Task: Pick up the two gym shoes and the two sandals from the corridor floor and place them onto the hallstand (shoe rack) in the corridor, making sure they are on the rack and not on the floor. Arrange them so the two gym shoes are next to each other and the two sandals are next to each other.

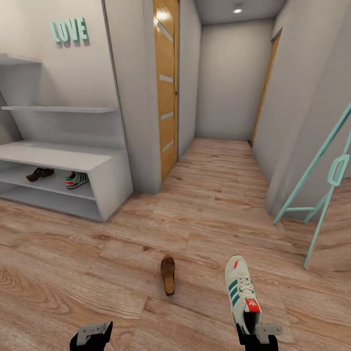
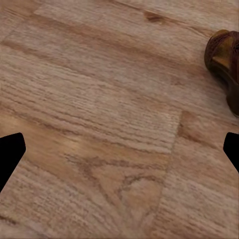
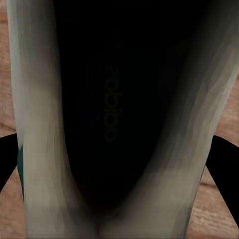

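Right gripper (image 1: 258, 336) holds a sneaker (image 1: 241, 291) by its heel, up off the floor (image 1: 204, 214). In the right wrist view the dark inside of that sneaker (image 3: 117, 114) lies between the two fingers (image 3: 226, 169), which stand on either side of its heel walls, clamped on it. The toe points away from the gripper, down the corridor.

Left gripper (image 1: 92, 336) hangs over bare planks with its fingers (image 2: 10, 154) spread wide and nothing between them. A sandal (image 1: 167, 274) lies near it, ahead and toward the right gripper, resting on the floor between the two arms.

Well ahead of the left gripper stands the rack (image 1: 109, 170). Its upper slot holds the other sandal (image 1: 40, 173) and, just beside it, the other sneaker (image 1: 77, 180).
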Motion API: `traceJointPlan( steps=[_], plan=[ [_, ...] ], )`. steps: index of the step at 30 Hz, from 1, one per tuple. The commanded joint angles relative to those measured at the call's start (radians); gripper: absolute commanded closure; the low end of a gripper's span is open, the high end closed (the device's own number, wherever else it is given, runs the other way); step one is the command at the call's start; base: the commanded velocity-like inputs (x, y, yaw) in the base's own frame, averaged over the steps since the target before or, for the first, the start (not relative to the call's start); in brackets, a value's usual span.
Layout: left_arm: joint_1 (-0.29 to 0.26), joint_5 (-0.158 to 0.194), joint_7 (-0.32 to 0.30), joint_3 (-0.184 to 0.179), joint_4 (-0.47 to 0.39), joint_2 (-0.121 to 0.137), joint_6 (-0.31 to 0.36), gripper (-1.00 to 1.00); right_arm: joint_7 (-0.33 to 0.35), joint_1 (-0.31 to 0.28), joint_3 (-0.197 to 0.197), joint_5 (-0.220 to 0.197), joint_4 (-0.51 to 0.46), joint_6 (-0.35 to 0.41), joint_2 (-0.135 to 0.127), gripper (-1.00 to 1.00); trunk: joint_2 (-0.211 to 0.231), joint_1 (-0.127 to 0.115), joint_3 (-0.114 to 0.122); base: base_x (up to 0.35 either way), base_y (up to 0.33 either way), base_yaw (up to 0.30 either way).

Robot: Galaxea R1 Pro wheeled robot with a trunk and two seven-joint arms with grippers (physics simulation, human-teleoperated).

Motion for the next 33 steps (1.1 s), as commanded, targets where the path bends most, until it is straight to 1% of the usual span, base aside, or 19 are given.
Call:
traceJointPlan(
  steps=[1, 6, 8, 9, 11, 12, 14, 15, 18, 19, 20, 21, 22, 23, 25, 26, 29, 33],
  plan=[
    [-0.001, -0.009, -0.007, 0.008, 0.000, -0.001, -0.004, -1.00, 0.000, -0.001, 0.004, -0.006, -0.001, -0.003, -0.001, 1.00, 0.000, 0.000, -0.001, 0.000, 0.000, 0.000],
    [-0.008, -0.013, -0.005, 0.002, 0.000, -0.006, 0.003, -1.00, 0.004, -0.001, 0.004, -0.005, -0.045, 0.003, -0.004, 1.00, 0.000, 0.000, -0.001, 0.000, 0.000, 0.000],
    [-0.013, -0.014, -0.005, -0.001, 0.000, -0.008, 0.008, -1.00, 0.004, -0.002, 0.004, -0.005, -0.087, 0.015, -0.004, 1.00, 0.000, 0.000, -0.001, 0.000, 0.000, 0.000],
    [-0.016, -0.015, -0.006, -0.002, 0.001, -0.009, 0.012, -1.00, 0.005, -0.005, 0.004, -0.005, -0.122, 0.031, -0.005, 1.00, 0.000, 0.000, -0.001, 0.000, 0.000, 0.000],
    [-0.018, -0.016, -0.006, -0.003, 0.003, -0.010, 0.015, -1.00, 0.005, -0.010, 0.004, -0.004, -0.162, 0.058, -0.005, 1.00, 0.000, 0.000, -0.001, 0.000, 0.000, 0.000],
    [-0.020, -0.017, -0.006, -0.004, 0.004, -0.011, 0.017, -1.00, 0.006, -0.018, 0.004, -0.004, -0.207, 0.098, -0.005, 1.00, 0.000, 0.000, -0.001, 0.000, 0.000, 0.000],
    [-0.023, -0.018, -0.006, -0.004, 0.005, -0.012, 0.019, -1.00, 0.007, -0.029, 0.004, -0.005, -0.256, 0.148, -0.005, 1.00, 0.000, 0.000, -0.001, 0.000, 0.000, 0.000],
    [-0.033, -0.018, -0.006, -0.004, 0.006, -0.013, 0.022, -1.00, 0.009, -0.043, 0.004, -0.005, -0.305, 0.206, -0.005, 1.00, 0.000, 0.000, -0.001, 0.000, 0.000, 0.000],
    [-0.054, -0.018, -0.006, -0.004, 0.008, -0.014, 0.034, -1.00, 0.018, -0.065, 0.004, -0.005, -0.375, 0.294, -0.005, 1.00, 0.000, 0.000, -0.001, 0.000, 0.000, 0.000],
    [-0.068, -0.018, -0.006, -0.004, 0.009, -0.013, 0.050, -1.00, 0.030, -0.080, 0.004, -0.005, -0.418, 0.349, -0.005, 1.00, 0.000, 0.000, -0.001, 0.000, 0.000, 0.000],
    [-0.075, -0.018, -0.006, -0.004, 0.009, -0.013, 0.061, -1.00, 0.038, -0.089, 0.004, -0.006, -0.439, 0.374, -0.005, 1.00, 0.000, 0.000, -0.001, 0.000, 0.000, 0.000],
    [-0.089, -0.019, -0.006, -0.004, 0.009, -0.012, 0.087, -1.00, 0.054, -0.107, 0.004, -0.006, -0.478, 0.420, -0.005, 1.00, 0.000, 0.000, -0.001, 0.000, 0.000, 0.000],
    [-0.096, -0.019, -0.006, -0.004, 0.009, -0.012, 0.103, -1.00, 0.062, -0.116, 0.004, -0.006, -0.496, 0.441, -0.005, 1.00, 0.000, 0.000, -0.001, 0.000, 0.000, 0.000],
    [-0.112, -0.020, -0.006, -0.005, 0.009, -0.012, 0.138, -1.00, 0.078, -0.136, 0.004, -0.006, -0.528, 0.481, -0.005, 1.00, 0.000, 0.000, -0.001, 0.000, 0.000, 0.000],
    [-0.128, -0.021, -0.007, -0.005, 0.009, -0.013, 0.174, -1.00, 0.090, -0.157, 0.004, -0.006, -0.555, 0.519, -0.005, 1.00, 0.000, 0.000, -0.001, 0.000, 0.000, 0.000],
    [-0.143, -0.023, -0.008, -0.006, 0.009, -0.013, 0.207, -1.00, 0.099, -0.175, 0.004, -0.007, -0.579, 0.556, -0.005, 1.00, 0.000, 0.000, -0.001, 0.000, 0.000, 0.000],
    [-0.162, -0.027, -0.008, -0.007, 0.005, -0.012, 0.248, -1.00, 0.108, -0.198, 0.004, -0.008, -0.612, 0.617, -0.006, 1.00, 0.000, 0.000, -0.001, 0.000, 0.000, 0.000],
    [-0.169, -0.031, -0.008, -0.009, -0.005, -0.011, 0.266, -1.00, 0.114, -0.209, 0.005, -0.009, -0.627, 0.655, -0.010, 1.00, 0.000, 0.000, -0.001, 0.000, 0.000, 0.000]
  ],
)
